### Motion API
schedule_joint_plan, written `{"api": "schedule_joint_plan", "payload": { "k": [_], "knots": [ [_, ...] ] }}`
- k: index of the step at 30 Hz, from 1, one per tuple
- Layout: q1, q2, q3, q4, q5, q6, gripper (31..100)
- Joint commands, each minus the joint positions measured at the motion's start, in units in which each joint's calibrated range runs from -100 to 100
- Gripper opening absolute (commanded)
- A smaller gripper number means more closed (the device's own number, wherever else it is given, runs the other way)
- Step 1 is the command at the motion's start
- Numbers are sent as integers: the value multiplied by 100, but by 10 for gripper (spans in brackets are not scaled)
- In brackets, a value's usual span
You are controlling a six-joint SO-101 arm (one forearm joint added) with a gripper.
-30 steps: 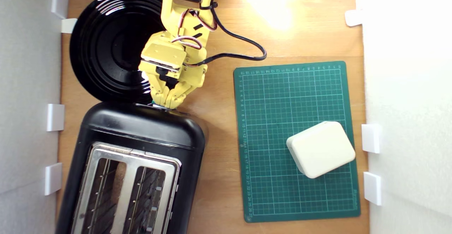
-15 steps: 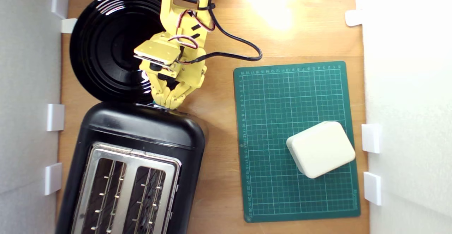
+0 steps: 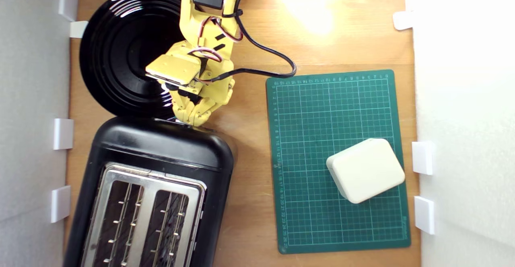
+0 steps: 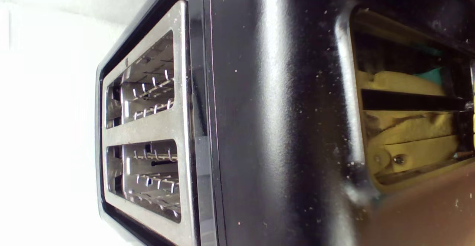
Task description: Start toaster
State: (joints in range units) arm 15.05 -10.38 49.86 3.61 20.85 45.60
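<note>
Toaster [image 3: 161,146]: both slots empty. Closed claw [image 3: 193,120] bears on lever end; lever seems pressed, latch not confirmed.

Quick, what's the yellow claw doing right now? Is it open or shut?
Gripper: fingers look closed together, tips at the end of the toaster. Holding nothing that I can see.

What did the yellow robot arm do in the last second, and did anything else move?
The pincer kept its tips pressed together at the toaster's end edge, while the wrist behind it tipped further toward the black plate. Inside the toaster slots, the wire racks now sit lower than a second ago. The toaster body, plate, green mat and white box stayed put.
</note>
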Motion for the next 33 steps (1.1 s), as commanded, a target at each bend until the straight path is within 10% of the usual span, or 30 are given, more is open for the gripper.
{"api": "schedule_joint_plan", "payload": {
  "k": [1, 33],
  "knots": [
    [3, 1612, -38, -145, -94, -17, 313],
    [83, -436, -57, -173, 1431, -12, 313]
  ]
}}
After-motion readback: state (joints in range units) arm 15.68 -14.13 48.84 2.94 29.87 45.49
